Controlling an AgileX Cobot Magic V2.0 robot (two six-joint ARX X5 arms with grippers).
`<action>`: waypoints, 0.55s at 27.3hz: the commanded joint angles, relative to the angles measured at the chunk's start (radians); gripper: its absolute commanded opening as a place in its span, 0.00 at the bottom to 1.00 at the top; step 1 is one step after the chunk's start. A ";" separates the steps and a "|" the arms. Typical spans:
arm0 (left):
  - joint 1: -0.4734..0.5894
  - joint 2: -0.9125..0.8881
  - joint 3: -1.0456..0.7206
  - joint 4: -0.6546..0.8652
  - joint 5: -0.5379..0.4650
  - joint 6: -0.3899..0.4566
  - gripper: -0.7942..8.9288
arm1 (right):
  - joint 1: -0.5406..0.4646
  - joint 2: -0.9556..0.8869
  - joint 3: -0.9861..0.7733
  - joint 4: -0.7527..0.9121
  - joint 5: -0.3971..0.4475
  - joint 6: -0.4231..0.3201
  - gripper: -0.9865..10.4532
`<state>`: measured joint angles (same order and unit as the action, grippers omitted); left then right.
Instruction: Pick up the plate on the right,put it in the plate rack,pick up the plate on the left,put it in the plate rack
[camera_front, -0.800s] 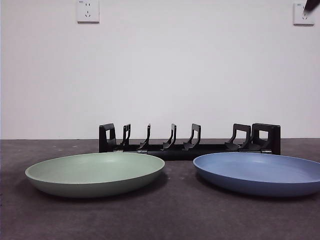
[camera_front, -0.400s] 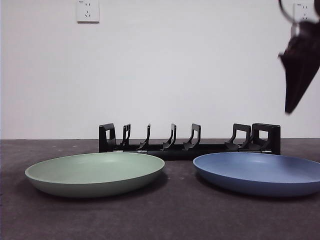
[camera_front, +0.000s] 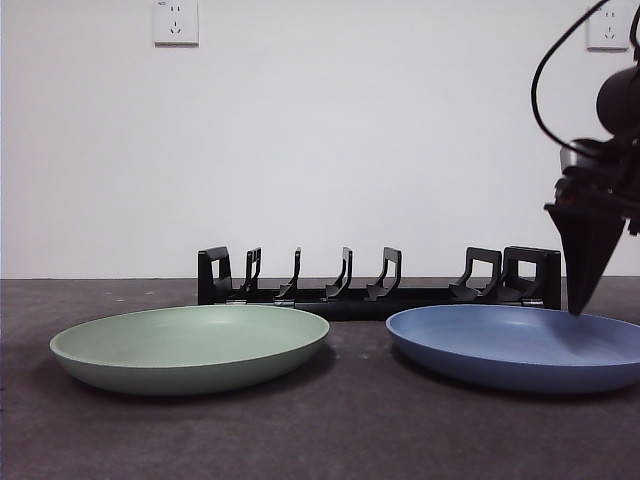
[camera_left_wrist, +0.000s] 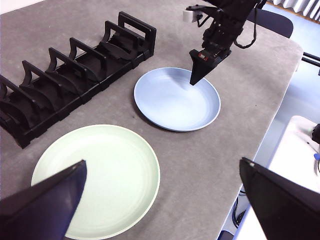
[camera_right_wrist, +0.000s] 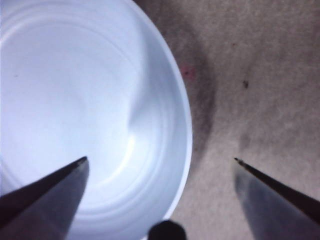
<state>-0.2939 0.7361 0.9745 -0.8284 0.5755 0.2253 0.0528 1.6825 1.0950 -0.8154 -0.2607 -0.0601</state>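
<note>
Rack (camera_front: 380, 283) long axis crosswise behind plates; prongs upright.

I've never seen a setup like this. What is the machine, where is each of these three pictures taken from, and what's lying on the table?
It is a robot with two arms at a table, each ending in a two-jawed gripper. One picture looks level across the table; the other two come from cameras on the arms' wrists. On the grey table lie a green plate, a blue plate and, behind them, a black plate rack with upright prongs. The right gripper hangs just above the blue plate's rim, jaws open, one over the plate and one over the table. The left gripper waits open above the table. Nothing is held.
</note>
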 joint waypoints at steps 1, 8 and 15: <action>-0.002 0.004 0.003 0.009 0.001 0.015 0.79 | 0.000 0.024 0.000 0.012 0.004 0.004 0.36; -0.003 0.010 0.003 0.011 0.001 0.015 0.79 | 0.000 0.061 0.000 0.026 0.004 0.004 0.27; -0.009 0.013 0.003 0.014 0.001 0.017 0.79 | 0.000 0.069 0.000 0.040 0.004 0.003 0.07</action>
<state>-0.2977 0.7490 0.9745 -0.8249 0.5751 0.2279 0.0521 1.7416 1.0950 -0.7807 -0.2581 -0.0601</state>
